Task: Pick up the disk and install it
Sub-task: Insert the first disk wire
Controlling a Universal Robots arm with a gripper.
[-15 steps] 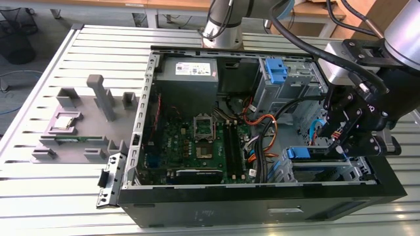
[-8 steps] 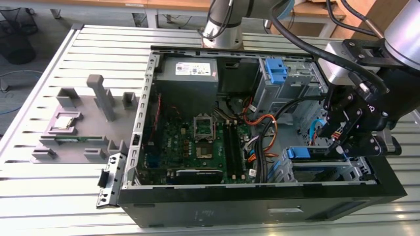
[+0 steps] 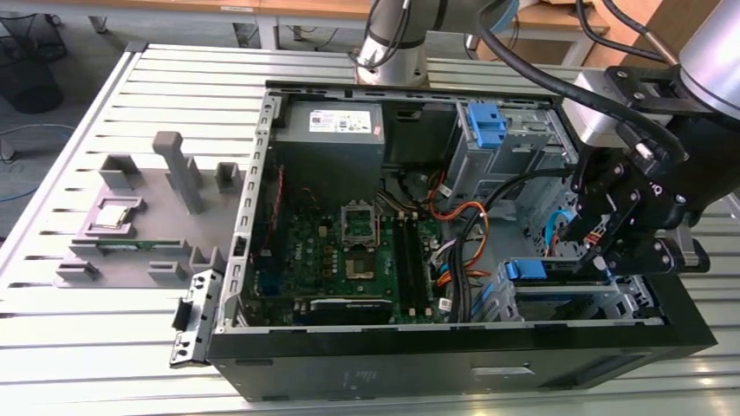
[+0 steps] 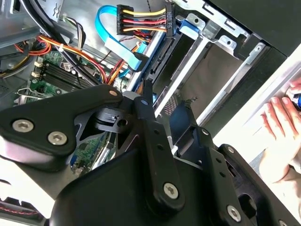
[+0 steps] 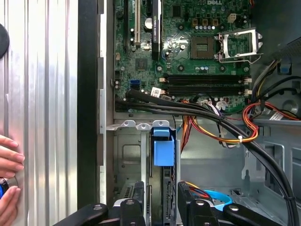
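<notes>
The gripper (image 3: 595, 258) hangs at the right of the exterior view. It reaches down into the lower right corner of the open computer case (image 3: 463, 351), directly over the metal drive cage (image 3: 567, 299). Its black body and linkage cover its working end there.

In the first wrist view the disk (image 5: 165, 188) stands on edge in a slot of that cage. It shows as a thin dark strip, with a blue plastic tab (image 5: 163, 149) at the end nearer the motherboard (image 5: 188, 42). The gripper sits right over that strip and very close to it. I cannot tell whether it clamps the disk, merely touches it or stands free of it. The cage walls hide the disk's broad faces.

A bundle of black cables (image 5: 197, 110) and orange and yellow wires (image 5: 221, 136) cross between the motherboard and the cage. In the second wrist view the linkage blocks most of the foreground, and a flat blue cable (image 4: 106, 28) loops beyond it.

A person's hand (image 4: 282, 127) rests on the slotted aluminium table (image 3: 93, 347) just outside the case wall, cut off by the frame edge. Something small and blue beside it is too cropped to identify.

In the exterior view the grey power supply (image 3: 335, 130) sits at upper centre and a grey fixture (image 3: 151, 217) stands at the left. The arm runs out of the frame at the upper right.
</notes>
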